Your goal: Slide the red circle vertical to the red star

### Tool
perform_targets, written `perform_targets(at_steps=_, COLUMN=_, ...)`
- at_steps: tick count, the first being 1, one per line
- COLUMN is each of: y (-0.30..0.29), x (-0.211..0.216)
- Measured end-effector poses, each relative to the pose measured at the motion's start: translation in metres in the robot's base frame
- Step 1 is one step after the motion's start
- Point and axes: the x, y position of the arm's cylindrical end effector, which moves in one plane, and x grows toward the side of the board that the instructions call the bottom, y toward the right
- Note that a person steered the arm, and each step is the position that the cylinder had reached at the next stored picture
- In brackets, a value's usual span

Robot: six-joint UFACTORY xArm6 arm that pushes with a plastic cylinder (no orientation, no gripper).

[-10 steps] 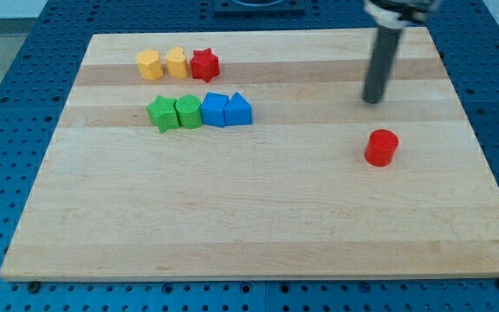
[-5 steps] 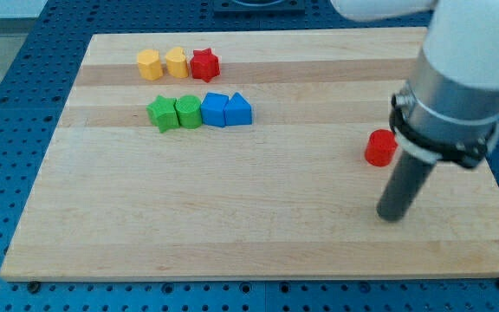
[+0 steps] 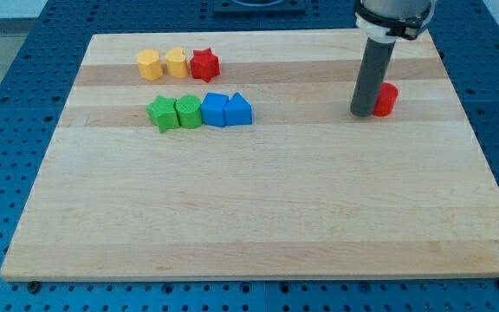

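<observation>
The red circle (image 3: 385,100) sits on the wooden board toward the view's upper right, partly hidden behind the rod. My tip (image 3: 361,113) rests on the board just left of the red circle, touching or nearly touching it. The red star (image 3: 204,64) lies far off at the view's upper left, at the right end of a short row, a little higher in the view than the red circle.
Two yellow blocks (image 3: 149,64) (image 3: 177,62) stand left of the red star. Below them is a row of a green star (image 3: 161,113), a green block (image 3: 189,112), a blue block (image 3: 215,109) and a blue block with a peaked top (image 3: 239,110).
The red circle has moved up the view from the mid right toward the upper right. My tip went below it, then came up to its left side.
</observation>
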Motion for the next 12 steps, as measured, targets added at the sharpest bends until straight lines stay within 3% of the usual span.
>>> perform_targets(at_steps=1, y=0.001, x=0.062)
perform_targets(at_steps=2, y=0.023, x=0.062)
perform_targets(at_steps=5, y=0.016, x=-0.032)
perform_targets(at_steps=7, y=0.066, x=-0.012)
perform_targets(at_steps=8, y=0.065, x=-0.084)
perform_targets(at_steps=11, y=0.013, x=-0.116)
perform_targets(at_steps=12, y=0.064, x=-0.119)
